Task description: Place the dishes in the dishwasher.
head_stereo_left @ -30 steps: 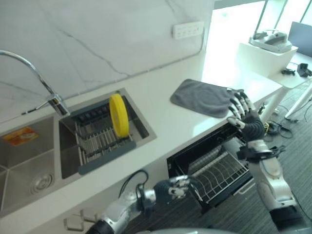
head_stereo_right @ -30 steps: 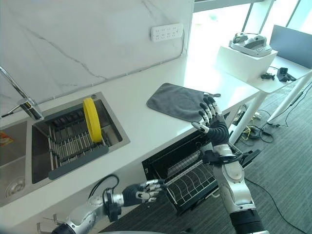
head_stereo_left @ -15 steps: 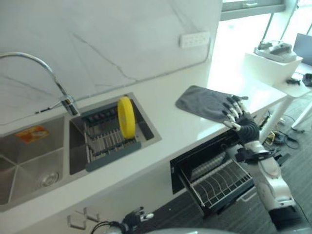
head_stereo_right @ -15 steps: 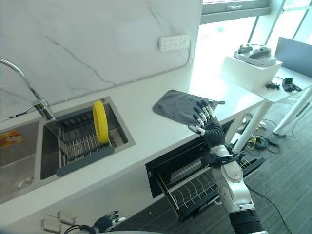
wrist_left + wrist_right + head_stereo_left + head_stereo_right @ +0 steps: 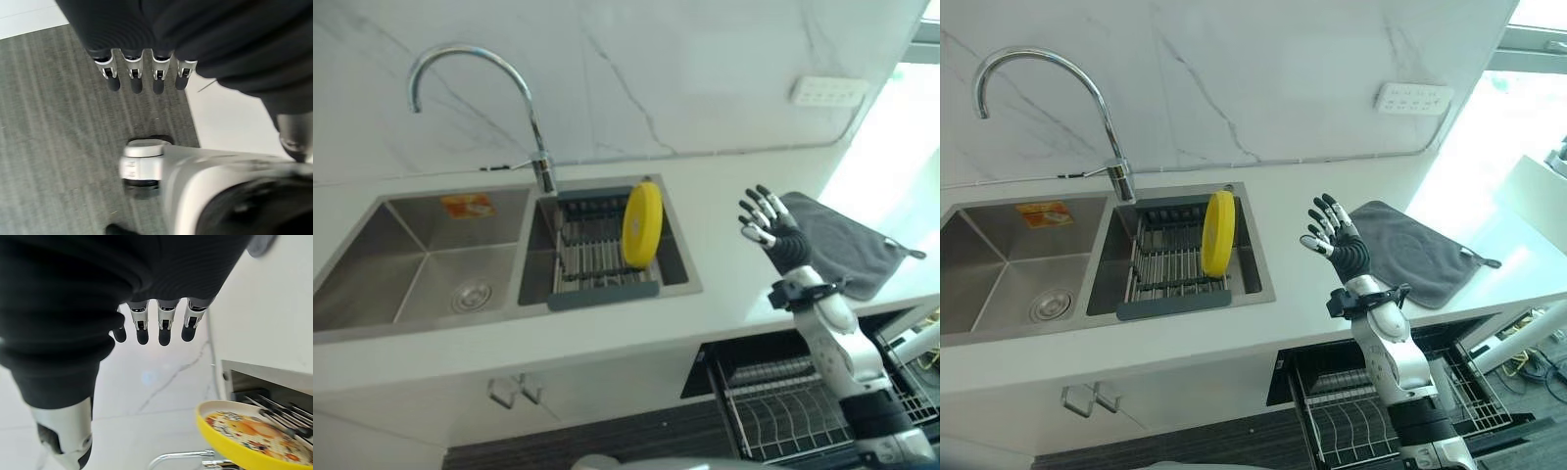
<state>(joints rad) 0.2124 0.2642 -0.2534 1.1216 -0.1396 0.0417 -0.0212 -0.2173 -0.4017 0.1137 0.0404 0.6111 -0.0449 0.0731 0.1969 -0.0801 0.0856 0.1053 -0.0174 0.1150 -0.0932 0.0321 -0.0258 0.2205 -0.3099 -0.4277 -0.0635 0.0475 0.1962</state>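
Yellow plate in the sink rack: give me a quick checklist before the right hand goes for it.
1. Yellow plate standing on edge in the rack: ok.
2. Right hand open, holding nothing: ok.
3. Right hand at the plate: not ok, it is raised above the counter, between sink and grey cloth.
4. Dishwasher open, wire rack pulled out: ok.
5. Left hand free: ok, fingers straight, down over the floor.
6. Free slot in the wire rack: ok.
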